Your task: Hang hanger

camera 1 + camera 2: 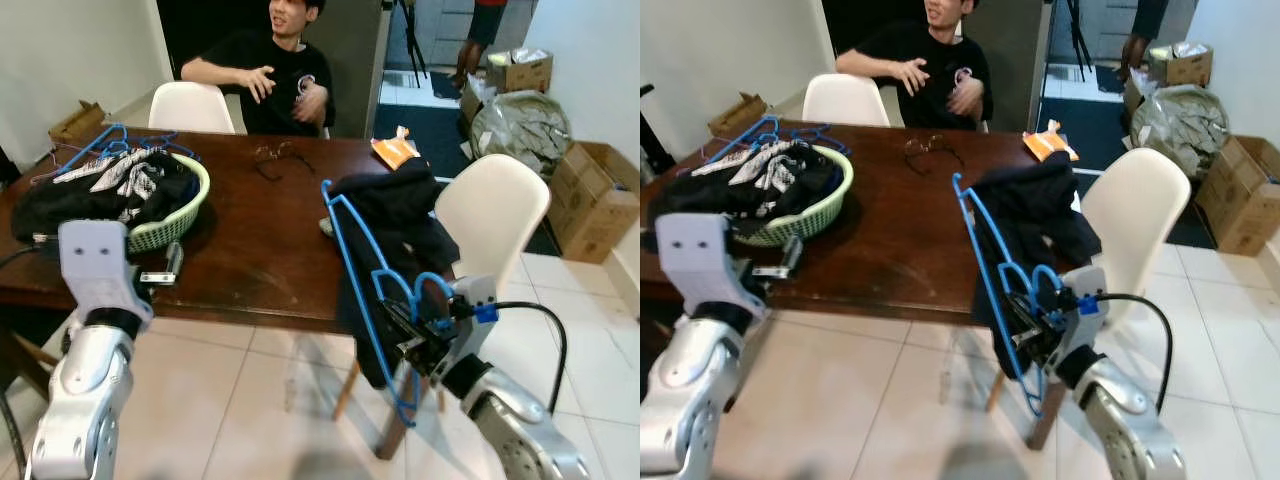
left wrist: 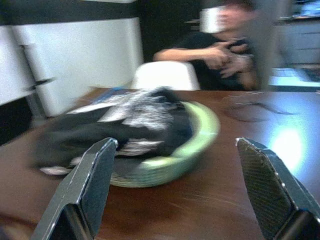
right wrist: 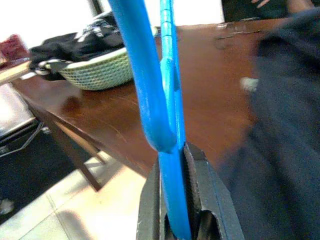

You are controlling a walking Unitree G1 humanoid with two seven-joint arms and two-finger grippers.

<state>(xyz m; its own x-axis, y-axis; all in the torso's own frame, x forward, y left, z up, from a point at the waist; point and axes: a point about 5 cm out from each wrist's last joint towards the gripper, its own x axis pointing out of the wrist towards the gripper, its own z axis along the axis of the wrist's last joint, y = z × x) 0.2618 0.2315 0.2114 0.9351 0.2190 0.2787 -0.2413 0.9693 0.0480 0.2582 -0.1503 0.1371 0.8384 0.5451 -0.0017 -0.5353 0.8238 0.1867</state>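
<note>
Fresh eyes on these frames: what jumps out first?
The right gripper is shut on a bright blue plastic hanger in front of a dark garment, at the near right corner of the brown wooden table. On the table's left end sits a green woven basket heaped with clothes; a person sits behind the table.

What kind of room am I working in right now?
Probably a home dining area: a wooden table with white chairs, a green laundry basket of clothes, and cardboard boxes on the tiled floor.
</note>
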